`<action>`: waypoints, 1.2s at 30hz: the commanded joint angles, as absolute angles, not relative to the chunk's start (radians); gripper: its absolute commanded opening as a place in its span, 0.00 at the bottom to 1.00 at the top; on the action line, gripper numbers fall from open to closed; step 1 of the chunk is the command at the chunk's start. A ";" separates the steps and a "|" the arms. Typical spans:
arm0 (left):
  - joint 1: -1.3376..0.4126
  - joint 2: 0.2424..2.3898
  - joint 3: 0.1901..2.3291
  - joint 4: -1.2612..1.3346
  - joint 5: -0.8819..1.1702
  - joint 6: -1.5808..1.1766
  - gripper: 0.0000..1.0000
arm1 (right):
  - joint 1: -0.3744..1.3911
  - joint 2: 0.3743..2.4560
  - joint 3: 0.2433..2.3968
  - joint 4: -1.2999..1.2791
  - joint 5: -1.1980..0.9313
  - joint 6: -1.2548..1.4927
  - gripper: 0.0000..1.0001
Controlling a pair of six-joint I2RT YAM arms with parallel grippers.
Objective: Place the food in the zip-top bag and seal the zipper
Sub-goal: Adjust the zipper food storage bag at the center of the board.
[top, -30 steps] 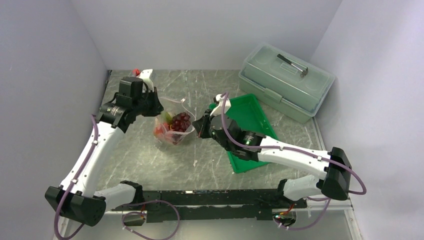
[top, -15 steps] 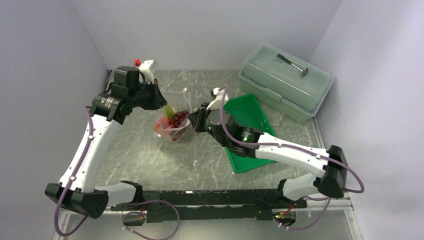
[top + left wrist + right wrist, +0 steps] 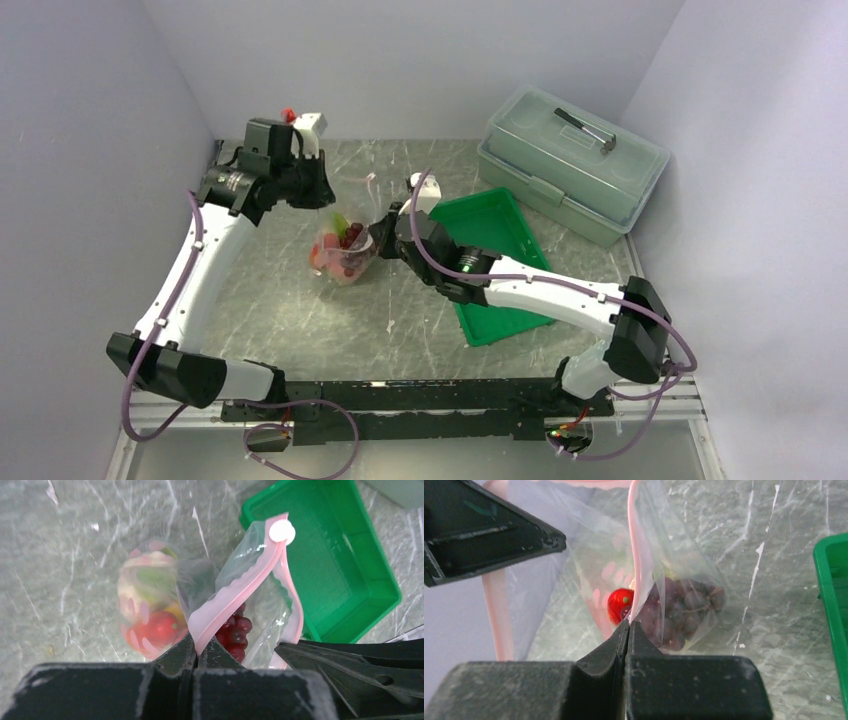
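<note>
A grey marbled table (image 3: 300, 320) fills the top view. A pale green lidded plastic box (image 3: 570, 165) sits at upper right, and a shallow green plastic tray (image 3: 505, 230) lies below and left of it. At centre, just left of the tray, a clear crinkly zip-top bag (image 3: 345, 258) hangs by its mouth. The left gripper (image 3: 192, 655) is clamped on its pinkish zipper strip (image 3: 235, 592), and the right gripper (image 3: 628, 630) is pinched on the strip's other side. Inside lie a dark grape bunch (image 3: 684, 605) and a small red fruit (image 3: 619, 602).
</note>
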State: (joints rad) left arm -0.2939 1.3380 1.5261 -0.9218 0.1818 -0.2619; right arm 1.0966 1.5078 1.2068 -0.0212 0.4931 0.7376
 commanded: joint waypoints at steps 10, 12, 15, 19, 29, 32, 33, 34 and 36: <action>-0.294 1.318 1.472 -0.827 0.382 -0.176 0.00 | 1.099 1.440 1.096 0.096 0.475 0.845 0.00; -0.296 1.302 1.403 -0.813 0.378 -0.181 0.00 | 1.100 1.447 1.071 0.102 0.461 0.856 0.00; -0.298 1.280 1.324 -0.791 0.381 -0.181 0.00 | 1.100 1.452 1.064 0.077 0.449 0.847 0.00; -0.299 1.264 1.297 -0.792 0.423 -0.170 0.00 | 1.100 1.435 1.049 0.064 0.422 0.809 0.09; -0.336 1.230 1.284 -0.810 0.478 -0.115 0.00 | 1.098 1.253 1.014 -0.049 0.426 0.572 0.56; -0.370 1.215 1.278 -0.814 0.465 -0.096 0.00 | 1.098 1.177 0.998 -0.081 0.419 0.471 0.58; -0.385 1.209 1.278 -0.816 0.460 -0.091 0.00 | 1.098 1.156 0.995 -0.094 0.411 0.438 0.58; -0.397 1.204 1.278 -0.819 0.454 -0.084 0.00 | 1.098 1.127 0.993 -0.107 0.402 0.391 0.60; -0.420 1.195 1.273 -0.820 0.450 -0.071 0.00 | 1.098 1.090 0.995 -0.141 0.393 0.331 0.62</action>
